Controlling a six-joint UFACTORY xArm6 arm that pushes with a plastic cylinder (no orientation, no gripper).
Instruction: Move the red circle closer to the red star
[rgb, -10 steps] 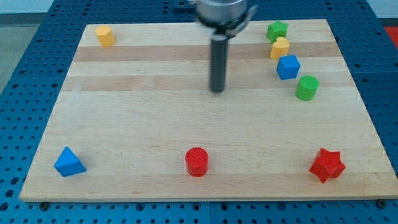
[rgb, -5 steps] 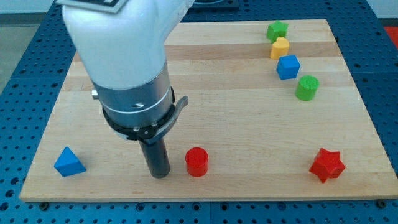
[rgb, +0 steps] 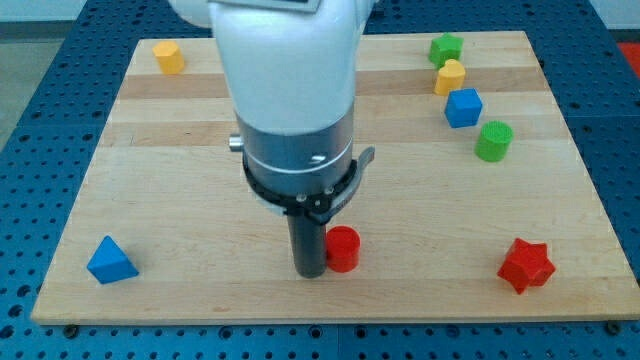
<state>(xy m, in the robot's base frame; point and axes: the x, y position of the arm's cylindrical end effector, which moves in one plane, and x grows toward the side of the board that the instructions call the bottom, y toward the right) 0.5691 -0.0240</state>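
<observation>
The red circle is a short red cylinder near the view's bottom, a little right of the middle. My tip stands right against its left side, touching it. The red star lies at the view's bottom right, well to the right of the red circle. The arm's white and grey body rises above the tip and covers the middle of the board.
A blue triangle lies at the bottom left. A yellow block sits at the top left. At the top right are a green star, a yellow block, a blue cube and a green cylinder.
My tip came from the board's top middle down to the bottom, then moved right. It has pushed the red circle a short way to the right, toward the red star.
</observation>
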